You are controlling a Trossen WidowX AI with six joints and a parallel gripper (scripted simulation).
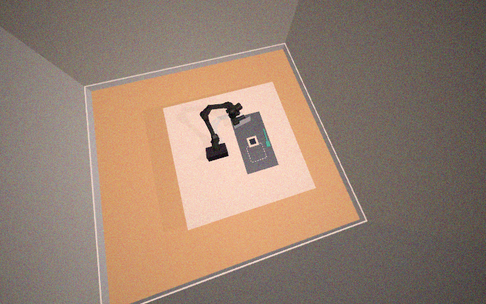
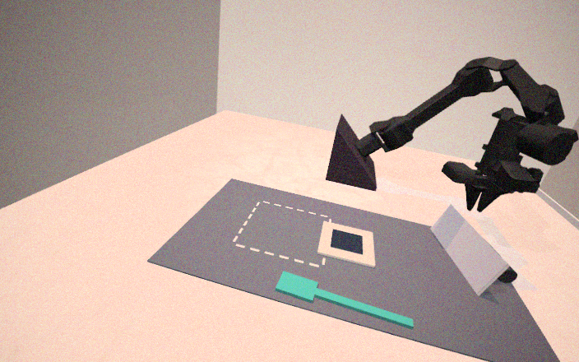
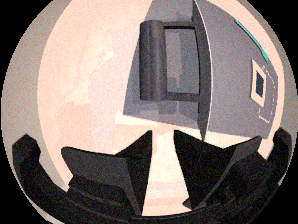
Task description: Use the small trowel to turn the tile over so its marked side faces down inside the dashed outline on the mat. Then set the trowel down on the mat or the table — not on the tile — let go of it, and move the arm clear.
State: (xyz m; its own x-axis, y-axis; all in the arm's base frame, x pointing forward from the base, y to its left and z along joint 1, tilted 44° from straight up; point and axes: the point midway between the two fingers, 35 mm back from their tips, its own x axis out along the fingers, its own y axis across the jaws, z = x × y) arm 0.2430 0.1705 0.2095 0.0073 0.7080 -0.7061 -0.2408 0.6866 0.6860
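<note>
The teal spatula lies flat on the mat, near its long edge. The cream tile lies flat with its dark square mark up. It sits at one side of the dashed outline, overlapping that edge, mostly outside. My gripper is empty, its fingers a little apart. It hangs above the mat's far end, away from spatula and tile.
The trowel, a pale flat plate with a thick dark bar handle, is tilted on the mat's end, just below and beside my fingertips. The arm's dark base block stands beside the mat.
</note>
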